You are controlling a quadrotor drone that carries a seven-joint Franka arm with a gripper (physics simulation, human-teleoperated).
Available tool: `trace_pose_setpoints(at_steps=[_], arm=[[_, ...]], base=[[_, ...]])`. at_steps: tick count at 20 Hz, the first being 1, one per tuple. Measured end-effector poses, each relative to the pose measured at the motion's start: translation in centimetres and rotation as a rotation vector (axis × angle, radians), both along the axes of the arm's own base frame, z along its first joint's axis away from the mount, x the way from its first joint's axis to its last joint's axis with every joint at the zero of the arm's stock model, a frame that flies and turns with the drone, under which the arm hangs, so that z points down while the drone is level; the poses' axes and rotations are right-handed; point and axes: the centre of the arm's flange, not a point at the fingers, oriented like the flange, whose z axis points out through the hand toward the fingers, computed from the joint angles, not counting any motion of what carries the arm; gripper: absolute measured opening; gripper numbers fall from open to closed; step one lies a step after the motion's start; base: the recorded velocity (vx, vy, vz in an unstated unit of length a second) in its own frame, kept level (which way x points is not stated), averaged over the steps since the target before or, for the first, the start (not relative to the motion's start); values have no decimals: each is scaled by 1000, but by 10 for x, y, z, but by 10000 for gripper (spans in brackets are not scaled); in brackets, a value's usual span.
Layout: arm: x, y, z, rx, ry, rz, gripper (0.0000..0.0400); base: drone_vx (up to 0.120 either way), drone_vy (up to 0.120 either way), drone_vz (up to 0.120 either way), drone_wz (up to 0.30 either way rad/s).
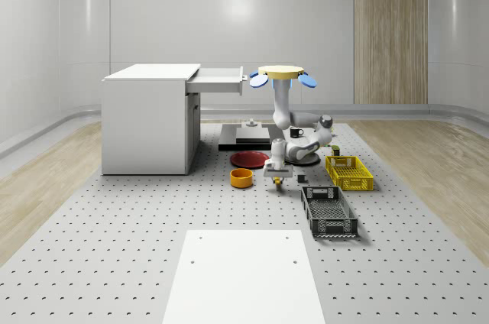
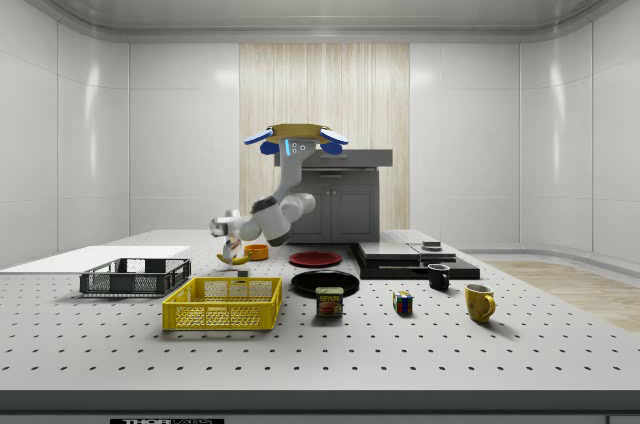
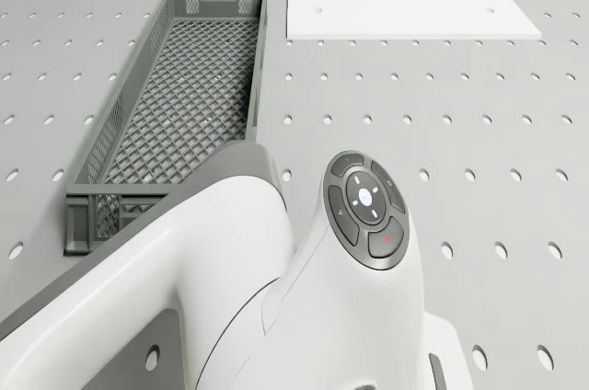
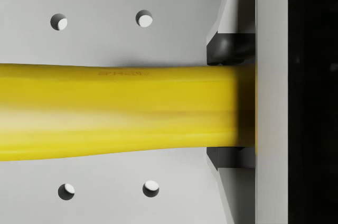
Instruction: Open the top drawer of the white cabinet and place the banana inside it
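The yellow banana (image 4: 116, 110) lies across the wrist view, close over the perforated table. My gripper (image 4: 229, 105) is shut on it, one dark pad (image 4: 227, 49) against each side near one end. In the whole-scene view the gripper (image 1: 277, 177) hangs low beside an orange bowl, with the banana (image 1: 279, 184) under it. The side view has the banana (image 2: 233, 258) at table level below the gripper (image 2: 232, 244). The white cabinet (image 1: 145, 121) stands at the whole-scene view's left, its top drawer (image 1: 219, 79) pulled open. The drone (image 1: 280, 73) hovers just beside the drawer's front.
Around the gripper are an orange bowl (image 1: 241, 178), a red plate (image 1: 250, 159), a yellow basket (image 1: 348, 172) and a grey basket (image 1: 328, 212). A black platform (image 1: 244, 137) and black mug (image 1: 296, 132) sit behind. A white slab (image 1: 243, 278) lies at the front.
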Motion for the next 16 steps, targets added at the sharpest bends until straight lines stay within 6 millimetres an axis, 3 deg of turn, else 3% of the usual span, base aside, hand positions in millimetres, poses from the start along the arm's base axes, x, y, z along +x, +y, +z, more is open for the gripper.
trace_pose_setpoints(at_steps=[3,9,16], arm=[[0,0,-14,-1,0,7,193],[0,0,-36,-1,0,13,193],[0,0,-45,-1,0,16,193]], base=[[0,0,27,0],[0,0,120,0],[0,0,120,0]])
